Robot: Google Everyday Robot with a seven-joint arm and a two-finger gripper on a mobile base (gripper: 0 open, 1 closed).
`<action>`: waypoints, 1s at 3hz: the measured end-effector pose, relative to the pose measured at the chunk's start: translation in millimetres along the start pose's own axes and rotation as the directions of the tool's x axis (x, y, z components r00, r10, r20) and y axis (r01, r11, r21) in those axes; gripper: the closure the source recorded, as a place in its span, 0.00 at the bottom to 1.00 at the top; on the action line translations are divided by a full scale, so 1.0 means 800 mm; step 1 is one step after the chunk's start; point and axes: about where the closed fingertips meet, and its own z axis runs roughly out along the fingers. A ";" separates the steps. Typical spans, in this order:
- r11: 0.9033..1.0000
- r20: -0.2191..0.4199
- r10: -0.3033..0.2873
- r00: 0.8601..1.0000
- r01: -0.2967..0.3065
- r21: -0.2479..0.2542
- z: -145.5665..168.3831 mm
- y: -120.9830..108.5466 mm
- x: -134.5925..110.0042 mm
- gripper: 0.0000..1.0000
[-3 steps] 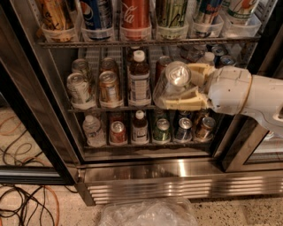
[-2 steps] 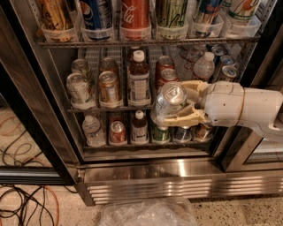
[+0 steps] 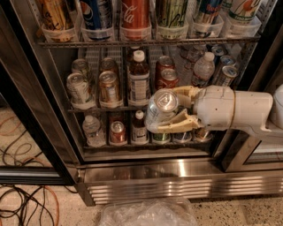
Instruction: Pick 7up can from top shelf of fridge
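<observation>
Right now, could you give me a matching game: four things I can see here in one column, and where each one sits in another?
1. pale can
2. Coca-Cola can
3. white-capped bottle
4. plastic bag

A. on the floor below the fridge
B. top shelf, in a clear cup
C. gripped in the claw, just outside the fridge
D. middle shelf, upright

Pairs: 1-C, 2-B, 3-D, 4-A.

Speckled floor (image 3: 247, 212), tangled cables (image 3: 26, 207) left, crumpled plastic (image 3: 146, 214) front, gripper (image 3: 167, 110) above
</observation>
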 end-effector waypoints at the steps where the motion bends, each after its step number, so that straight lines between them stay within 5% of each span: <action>1: 0.998 0.027 0.006 1.000 -0.004 -0.064 0.012 0.029 -0.005 1.00; 3: 0.994 0.041 0.033 0.999 -0.028 -0.105 0.008 0.055 -0.007 1.00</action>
